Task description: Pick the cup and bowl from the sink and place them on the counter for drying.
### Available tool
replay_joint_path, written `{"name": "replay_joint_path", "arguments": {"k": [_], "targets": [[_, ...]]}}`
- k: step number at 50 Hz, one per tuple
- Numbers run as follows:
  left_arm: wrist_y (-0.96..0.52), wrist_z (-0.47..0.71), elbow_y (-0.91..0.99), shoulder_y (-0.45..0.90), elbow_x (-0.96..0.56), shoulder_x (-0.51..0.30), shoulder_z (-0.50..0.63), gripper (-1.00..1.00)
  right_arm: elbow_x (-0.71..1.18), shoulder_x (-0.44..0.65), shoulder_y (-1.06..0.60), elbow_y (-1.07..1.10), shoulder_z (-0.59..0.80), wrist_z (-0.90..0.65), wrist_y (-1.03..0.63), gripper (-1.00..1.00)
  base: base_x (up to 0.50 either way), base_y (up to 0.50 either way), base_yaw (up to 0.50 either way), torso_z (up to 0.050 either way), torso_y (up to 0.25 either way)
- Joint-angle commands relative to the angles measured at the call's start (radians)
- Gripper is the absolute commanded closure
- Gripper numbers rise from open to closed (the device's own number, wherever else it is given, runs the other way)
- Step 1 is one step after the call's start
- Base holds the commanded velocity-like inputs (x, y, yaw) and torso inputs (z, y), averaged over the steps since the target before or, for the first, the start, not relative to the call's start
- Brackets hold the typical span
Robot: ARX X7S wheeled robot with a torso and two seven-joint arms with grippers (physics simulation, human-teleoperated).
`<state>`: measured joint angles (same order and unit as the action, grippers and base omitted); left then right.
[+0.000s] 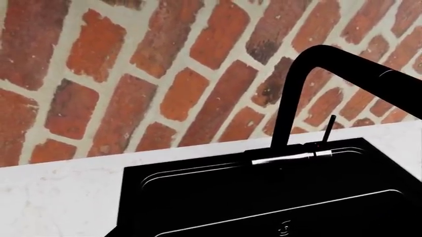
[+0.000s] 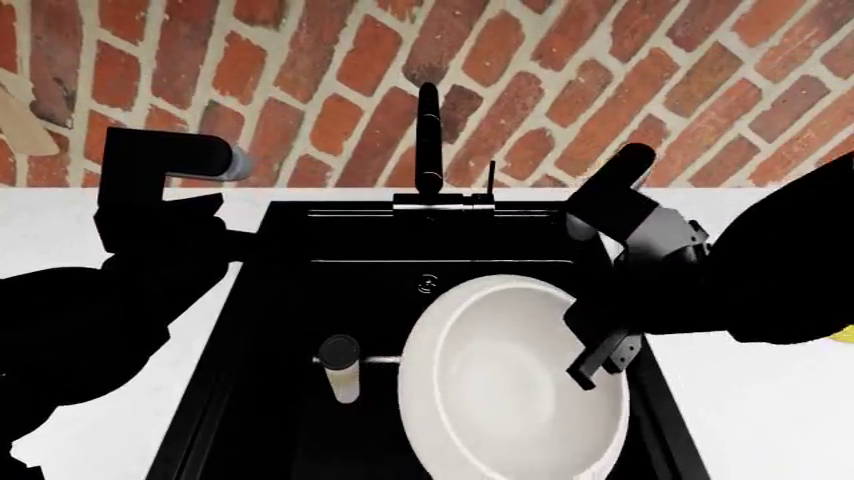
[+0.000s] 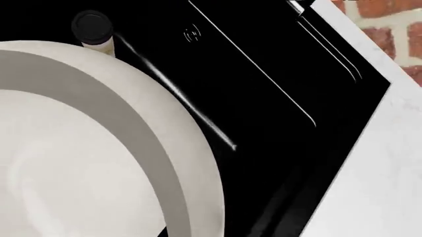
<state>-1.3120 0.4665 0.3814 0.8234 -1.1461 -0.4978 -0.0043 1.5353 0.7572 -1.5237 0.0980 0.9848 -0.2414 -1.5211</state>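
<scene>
— Where are the dishes?

— The cup is down in the black rectangular sink (image 2: 280, 300), centre of the head view; the bowl is held tilted above it. The wide, smooth off-white bowl (image 2: 514, 385) hides the lower middle and right of the basin. The small cream cup with its flat black lid (image 2: 339, 365) stands upright just left of the bowl, apart from it as far as I can see.

— And the arms?

— The right gripper (image 2: 601, 362) holds the bowl's right rim, at centre right. I cannot tell how wide its fingers stand. The left arm (image 2: 160, 200) is a dark shape at the left edge; its pincer is in view, but I cannot tell its state.

— The worktop?

— The white, faintly marbled counter (image 2: 761, 400) surrounds the basin, with the black faucet (image 2: 429, 140) against the red brick wall (image 2: 601, 70).
</scene>
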Motion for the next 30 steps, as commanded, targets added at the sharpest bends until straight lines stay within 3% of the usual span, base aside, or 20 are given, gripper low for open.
{"name": "replay_joint_path", "arguments": {"k": [1,9,16,21,25,30], "targets": [[0.038,-0.012,-0.002,-0.014,0.025,0.009,0.025,-1.00,0.265,0.174,-0.255,-0.066,0.123,-0.125,-0.041,1.00,0.00,0.00,0.00,0.000,0.000],[0.039,-0.013,-0.007,0.000,0.029,0.009,0.043,-1.00,0.235,0.263,-0.417,-0.093,0.327,-0.043,-0.046,1.00,0.00,0.00,0.00,0.000,0.000],[0.055,-0.027,-0.005,-0.018,0.029,-0.006,0.036,-1.00,0.316,0.331,-0.507,-0.064,0.504,-0.042,-0.045,1.00,0.00,0.00,0.00,0.000,0.000],[0.063,-0.039,-0.010,-0.027,0.024,-0.019,0.027,-1.00,0.296,0.354,-0.564,-0.080,0.581,-0.034,-0.042,1.00,0.00,0.00,0.00,0.000,0.000],[0.069,-0.028,-0.002,-0.038,0.028,-0.008,0.036,-1.00,0.284,0.380,-0.675,-0.073,0.756,0.010,-0.048,1.00,0.00,0.00,0.00,0.000,0.000],[0.067,-0.028,0.001,-0.047,0.020,-0.017,0.031,-1.00,0.237,0.412,-0.775,-0.109,0.856,0.014,-0.047,1.00,0.00,0.00,0.00,0.000,0.000]]}}
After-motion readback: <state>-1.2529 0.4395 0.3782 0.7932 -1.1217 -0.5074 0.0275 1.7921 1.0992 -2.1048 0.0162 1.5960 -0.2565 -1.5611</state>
